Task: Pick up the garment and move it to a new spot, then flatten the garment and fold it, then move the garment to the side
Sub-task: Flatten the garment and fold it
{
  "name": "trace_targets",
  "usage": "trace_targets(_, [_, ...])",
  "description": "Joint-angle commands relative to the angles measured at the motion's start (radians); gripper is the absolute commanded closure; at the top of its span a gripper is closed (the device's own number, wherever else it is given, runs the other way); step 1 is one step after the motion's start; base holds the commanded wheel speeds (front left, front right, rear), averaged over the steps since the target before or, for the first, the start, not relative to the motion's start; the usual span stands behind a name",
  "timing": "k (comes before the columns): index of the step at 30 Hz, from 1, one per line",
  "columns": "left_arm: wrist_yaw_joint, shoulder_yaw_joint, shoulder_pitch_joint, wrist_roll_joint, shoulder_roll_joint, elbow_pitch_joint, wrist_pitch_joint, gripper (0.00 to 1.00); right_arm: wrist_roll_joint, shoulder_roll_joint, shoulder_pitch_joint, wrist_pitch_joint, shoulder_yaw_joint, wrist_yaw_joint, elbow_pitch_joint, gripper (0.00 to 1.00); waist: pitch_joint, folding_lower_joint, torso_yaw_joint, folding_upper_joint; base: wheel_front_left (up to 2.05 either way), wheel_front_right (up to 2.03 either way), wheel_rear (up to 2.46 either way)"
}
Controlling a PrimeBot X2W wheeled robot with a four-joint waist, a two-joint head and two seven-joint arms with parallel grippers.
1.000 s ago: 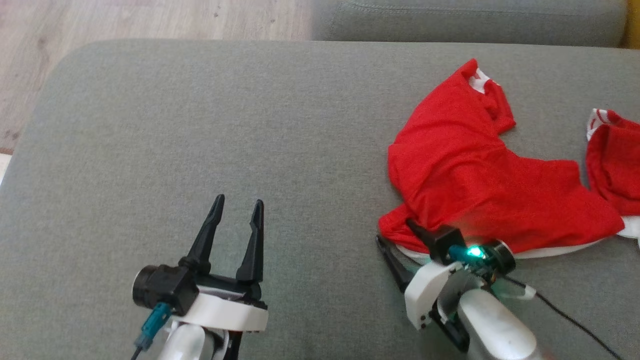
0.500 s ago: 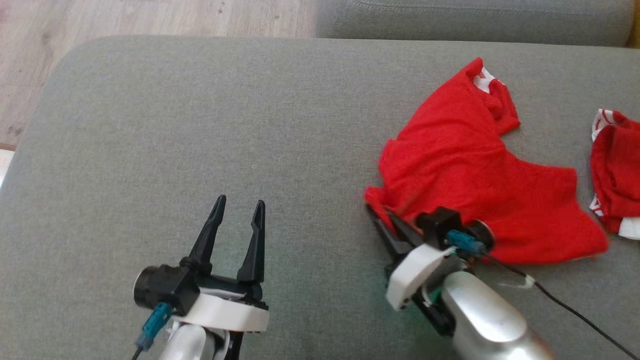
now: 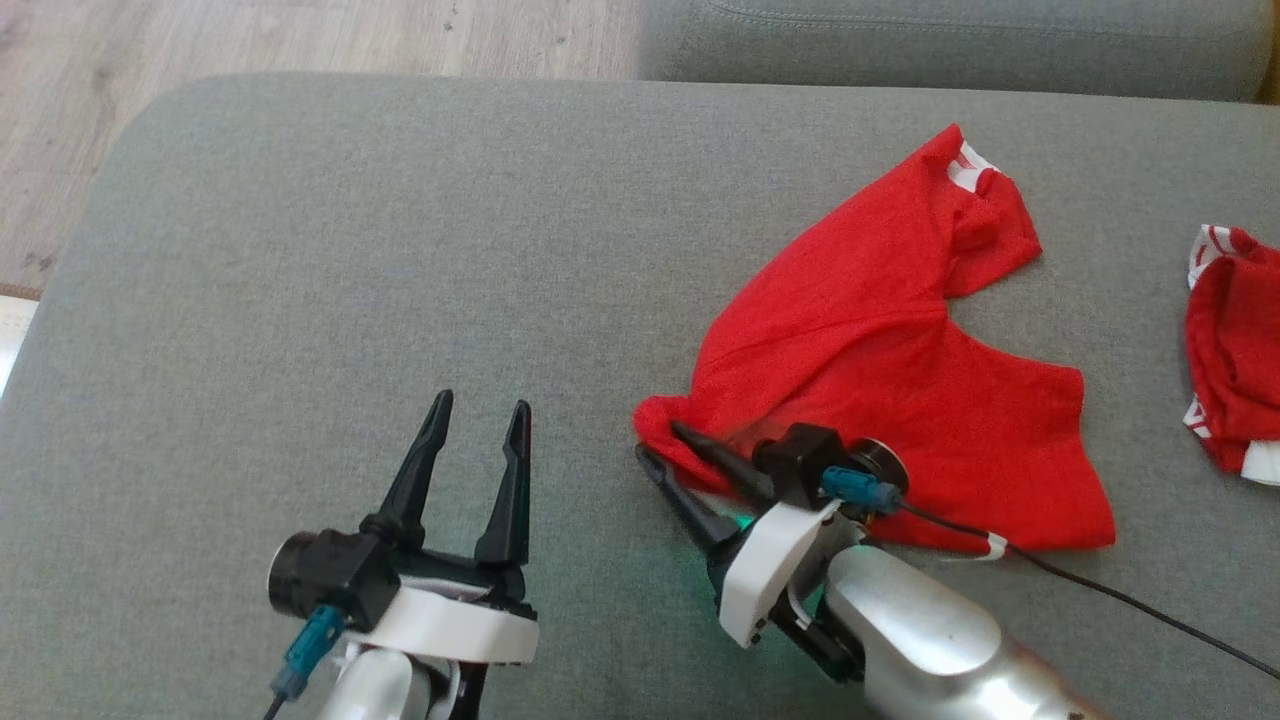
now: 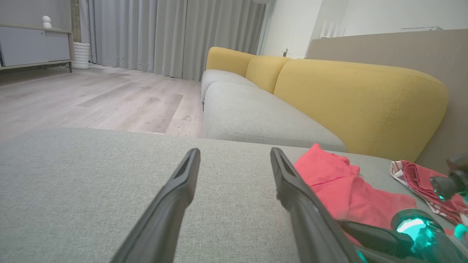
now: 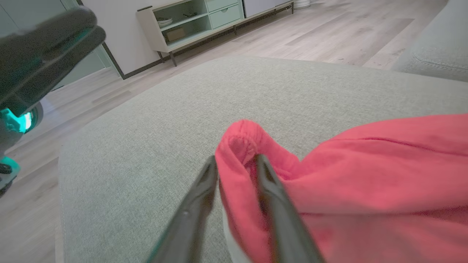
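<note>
Two arms over grey cushion (image 3: 350, 250), right gripper (image 3: 662, 443) opening at red garment (image 3: 880, 370).
Left gripper (image 3: 479, 402) was nearest, at lower left of the head view, fingers spread wide with nothing between them, bare cushion beneath. Right gripper was just to its right, angled toward upper left, fingers partly open around a rolled hem fold at the garment's left corner; right wrist view showed the fold between both fingers (image 5: 204, 182). Black cable (image 3: 1100, 590) trailed from that wrist across the cushion. Garment lay crumpled on the cushion's right half, spreading up and right from that gripper, white trim at its far tip. Second red cloth (image 3: 1235, 350) sat apart at the right edge. Beyond were the grey sofa seat (image 3: 950, 40), the yellow backrest (image 4: 358, 98) and the wood floor (image 3: 300, 40).
</note>
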Motion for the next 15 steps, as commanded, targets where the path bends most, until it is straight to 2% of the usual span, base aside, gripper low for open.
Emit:
trace_targets(1, [0.006, 0.033, -0.037, -0.003, 0.0, -0.027, -0.005, 0.0, 0.025, 0.014, -0.035, -0.018, 0.011, 0.007, -0.007, 0.0, -0.003, 0.0, -0.002, 0.0, 0.0, 0.0, 0.0])
trace_targets(7, [0.008, 0.046, -0.024, -0.001, 0.0, -0.026, -0.005, 0.0, 0.036, -0.035, -0.026, -0.02, -0.055, 0.007, -0.014, 0.0, -0.02, 0.0, -0.019, 0.0, 0.0, 0.0, 0.0])
trace_targets(11, [0.006, 0.057, -0.015, 0.0, 0.0, -0.027, -0.005, 0.0, 0.008, -0.082, 0.031, -0.021, -0.186, 0.007, -0.074, 0.0, -0.035, 0.0, -0.033, 0.0, 0.0, 0.0, 0.0])
trace_targets(15, [0.005, 0.068, 0.002, 0.005, 0.0, -0.032, -0.005, 0.0, -0.068, -0.123, 0.133, -0.021, -0.379, 0.007, -0.159, 0.0, -0.05, 0.0, -0.05, 0.0, 0.0, 0.0, 0.0])
